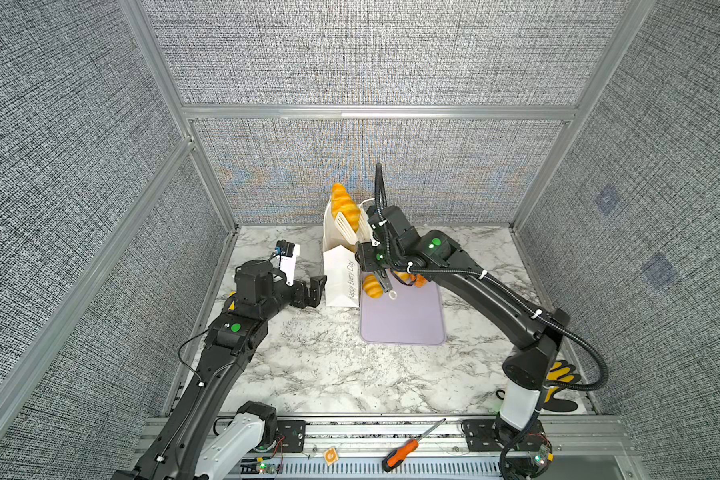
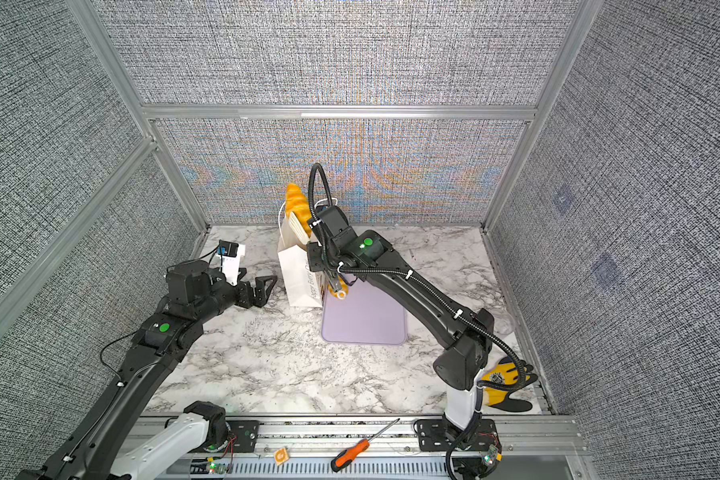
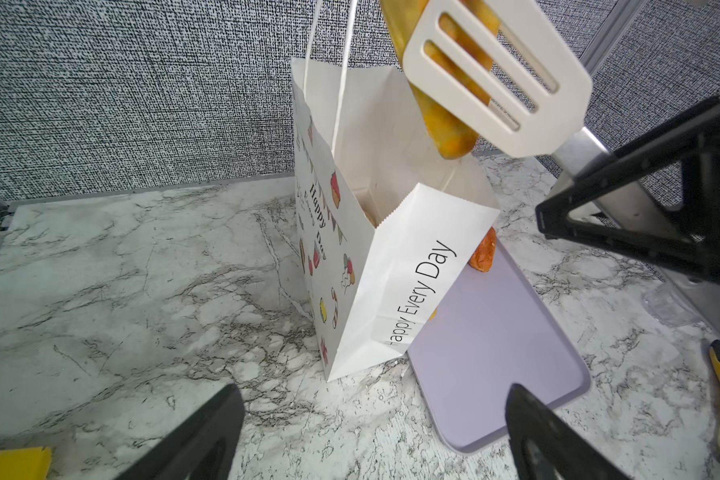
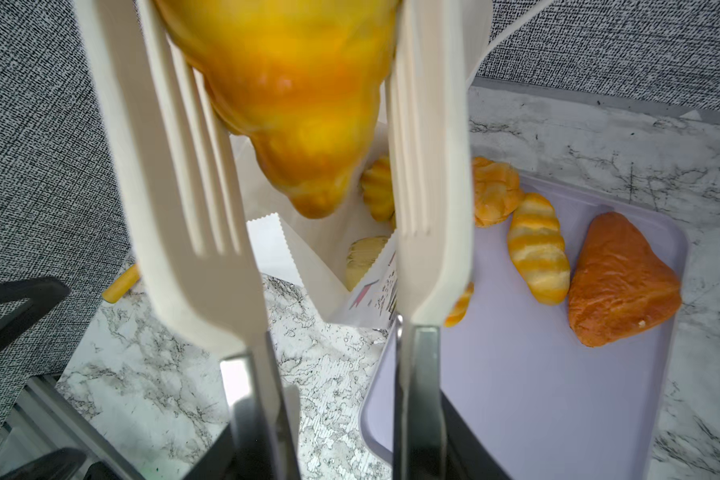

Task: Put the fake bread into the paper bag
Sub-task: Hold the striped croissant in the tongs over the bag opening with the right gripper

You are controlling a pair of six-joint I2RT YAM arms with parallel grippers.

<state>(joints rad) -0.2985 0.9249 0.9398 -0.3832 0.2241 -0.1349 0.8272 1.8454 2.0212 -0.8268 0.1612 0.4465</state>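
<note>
Marble table (image 1: 316,374) beneath, tongs (image 4: 184,187) in right tool (image 4: 337,444) partly cover croissant (image 4: 292,95).

Both top views high over the front, looking down at the whole table (image 1: 329,374), wrist views close, sharing the paper bag (image 3: 391,270)

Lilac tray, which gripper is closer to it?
Right. The right gripper, holding tongs, hovers above the far corner of the lilac tray; the left gripper is across the paper bag from it.
</note>
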